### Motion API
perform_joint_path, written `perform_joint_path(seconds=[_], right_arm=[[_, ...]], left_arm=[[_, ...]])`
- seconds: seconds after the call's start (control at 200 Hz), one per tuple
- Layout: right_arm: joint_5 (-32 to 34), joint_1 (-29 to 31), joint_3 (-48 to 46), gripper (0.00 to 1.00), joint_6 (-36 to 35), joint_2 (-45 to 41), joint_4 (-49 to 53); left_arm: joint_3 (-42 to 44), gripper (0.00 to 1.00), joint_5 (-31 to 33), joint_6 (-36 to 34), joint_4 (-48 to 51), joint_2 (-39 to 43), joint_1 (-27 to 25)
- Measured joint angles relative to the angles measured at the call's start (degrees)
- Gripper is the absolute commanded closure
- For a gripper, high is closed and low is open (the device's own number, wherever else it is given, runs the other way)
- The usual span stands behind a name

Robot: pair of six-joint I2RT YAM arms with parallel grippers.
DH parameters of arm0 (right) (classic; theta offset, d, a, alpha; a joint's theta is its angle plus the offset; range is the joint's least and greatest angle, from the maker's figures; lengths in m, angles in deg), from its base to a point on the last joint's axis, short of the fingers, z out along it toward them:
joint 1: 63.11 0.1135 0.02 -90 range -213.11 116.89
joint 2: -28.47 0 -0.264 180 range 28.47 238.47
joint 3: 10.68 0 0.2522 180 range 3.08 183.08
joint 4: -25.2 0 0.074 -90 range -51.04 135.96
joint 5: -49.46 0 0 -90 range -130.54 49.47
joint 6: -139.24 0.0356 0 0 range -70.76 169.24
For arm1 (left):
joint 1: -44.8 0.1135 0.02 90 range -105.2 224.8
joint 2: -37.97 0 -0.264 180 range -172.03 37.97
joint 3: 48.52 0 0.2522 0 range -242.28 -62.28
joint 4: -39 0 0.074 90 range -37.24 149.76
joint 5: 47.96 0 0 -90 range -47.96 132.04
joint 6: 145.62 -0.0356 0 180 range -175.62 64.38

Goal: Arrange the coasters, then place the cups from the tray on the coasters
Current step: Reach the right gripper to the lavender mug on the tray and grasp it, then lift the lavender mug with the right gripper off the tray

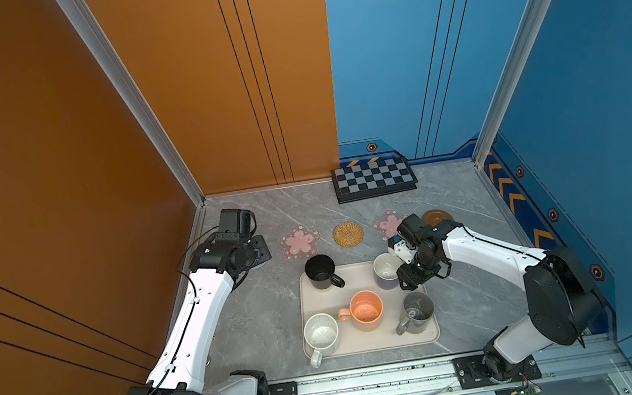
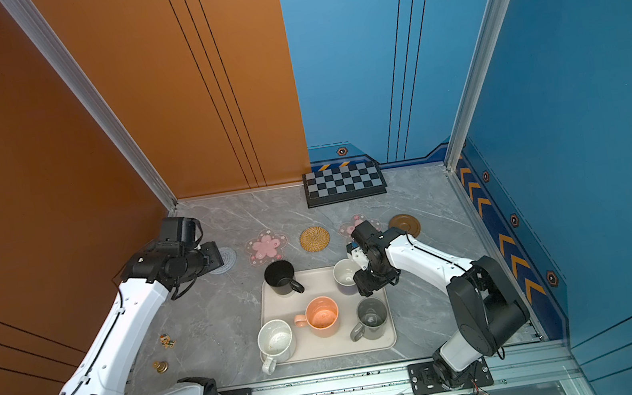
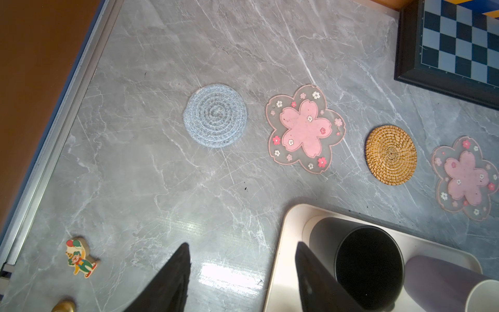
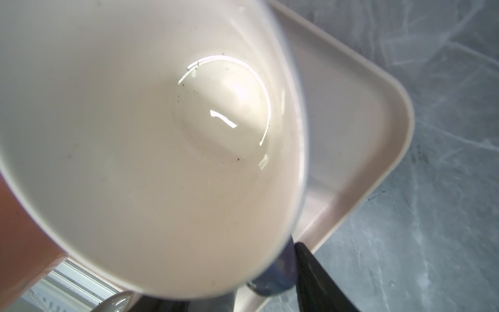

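Note:
Five coasters lie in a row behind the tray (image 1: 360,282): grey-blue knitted (image 3: 215,115), pink flower (image 1: 299,242), straw (image 1: 348,234), a second pink flower (image 1: 387,223) partly under the right arm, and wooden (image 1: 436,216). On the tray stand the black cup (image 1: 320,272), lavender cup (image 1: 386,270), peach cup (image 1: 366,310), grey cup (image 1: 417,310) and speckled white cup (image 1: 321,334). My left gripper (image 3: 243,247) hangs open and empty over the table near the knitted coaster. My right gripper (image 1: 405,283) stands open at the lavender cup's handle (image 4: 278,281), one finger (image 4: 310,264) against it.
A checkered board (image 1: 374,180) lies against the back wall. A small clown figure (image 2: 166,341) and a brass piece (image 2: 159,366) sit on the table at the left, beside the left arm. Walls close in the table on three sides.

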Motion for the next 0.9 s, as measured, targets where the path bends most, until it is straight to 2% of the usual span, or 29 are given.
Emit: perform_joint_path(seconds=[0.225,0.601,0.896], right_arm=[[0.2,0.9,0.0,0.47,-0.1,0.0,-0.6],[0.4,3.7,-0.1,0.68,1.8,0.0,-2.0],[0.3,5.5,-2.4,0.81,5.2,-0.4,-5.9]], left_arm=[[1.1,0.38,-0.4,0.3,0.0,2.3,0.0],[5.3,0.38,-0.4,3.0,0.1,6.9,0.0],[8.0,0.38,-0.6,4.0,0.1,11.6,0.0]])
